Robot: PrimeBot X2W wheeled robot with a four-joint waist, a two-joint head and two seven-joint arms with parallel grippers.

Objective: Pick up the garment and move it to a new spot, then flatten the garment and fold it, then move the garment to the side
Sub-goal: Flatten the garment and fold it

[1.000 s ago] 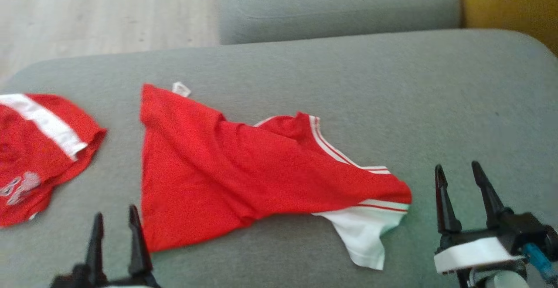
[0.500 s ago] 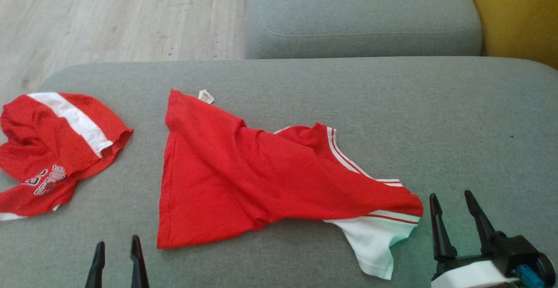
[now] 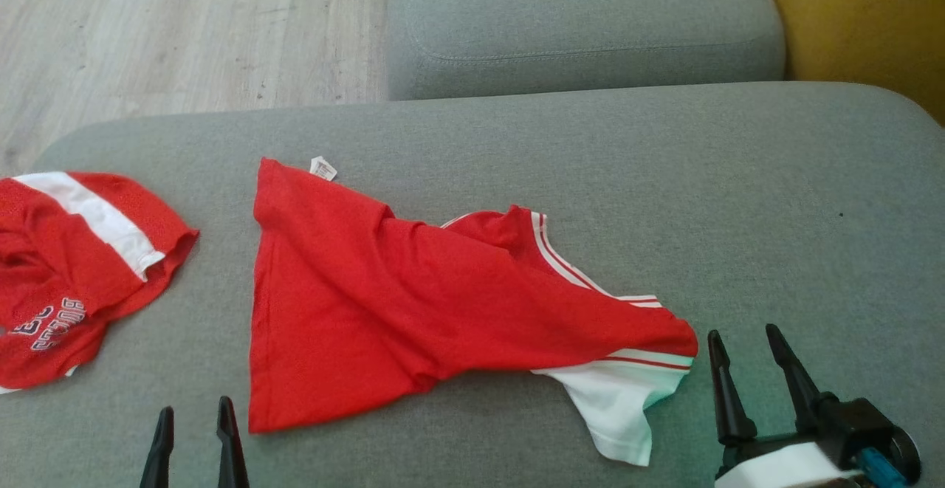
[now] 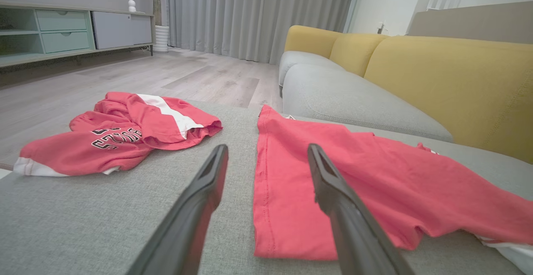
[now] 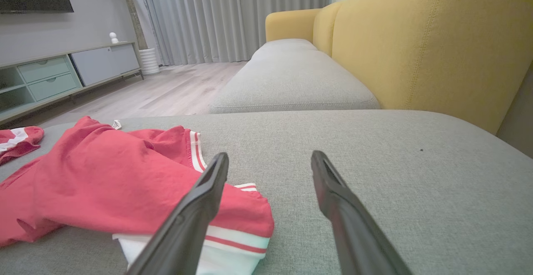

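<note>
A red garment (image 3: 413, 303) with a white, red-striped sleeve (image 3: 616, 407) lies loosely spread and creased on the grey sofa seat (image 3: 738, 200). It also lies ahead in the left wrist view (image 4: 366, 175) and to the left in the right wrist view (image 5: 104, 183). My left gripper (image 3: 193, 414) hovers open at the garment's near left corner, nothing between its fingers (image 4: 208, 192). To the right of the white sleeve my right gripper (image 3: 742, 337) stands open and empty over bare cushion (image 5: 374, 154).
A second red garment (image 3: 66, 266) with a white band and lettering lies crumpled at the seat's left end. Behind are another grey cushion (image 3: 583, 23), the yellow backrest (image 3: 864, 23) on the right and wooden floor (image 3: 148, 30) at the far left.
The head view has shifted, so the whole picture moved. Both grippers sit lower in the view than a second ago and stay open. The garments lie as before.
</note>
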